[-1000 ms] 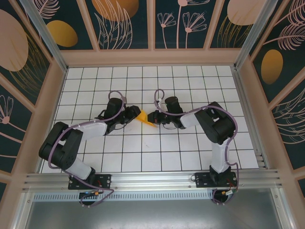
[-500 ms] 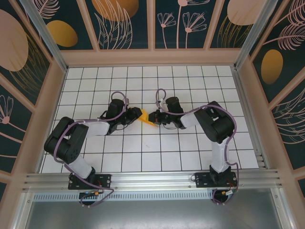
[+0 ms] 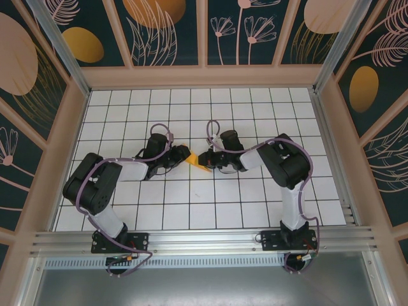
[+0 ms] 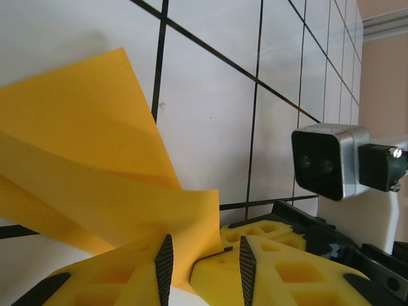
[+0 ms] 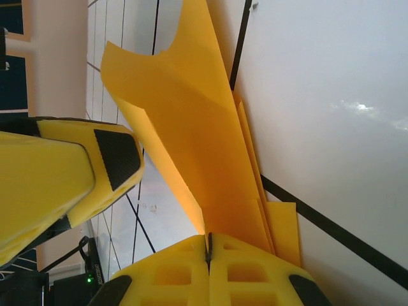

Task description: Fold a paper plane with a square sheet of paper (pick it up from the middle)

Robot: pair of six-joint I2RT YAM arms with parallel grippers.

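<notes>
At the middle of the tabletop (image 3: 191, 220), seen from above, the part-folded sheet of paper (image 3: 193, 159) lies as a short slanting strip. The left pincer (image 3: 181, 156) touches its left end and the right pincer (image 3: 204, 160) its right end, so both arms are equally near. From the left wrist, the sheet of paper (image 4: 95, 166) spreads up and left of the left pincer (image 4: 204, 248), whose fingers stand apart with one raised flap dipping into the gap, unclamped. From the right wrist, the right pincer (image 5: 208, 241) is pressed together on the sheet of paper (image 5: 185, 127), whose long axis runs straight away from it. Closing on that flap looks like the left arm's coming move.
</notes>
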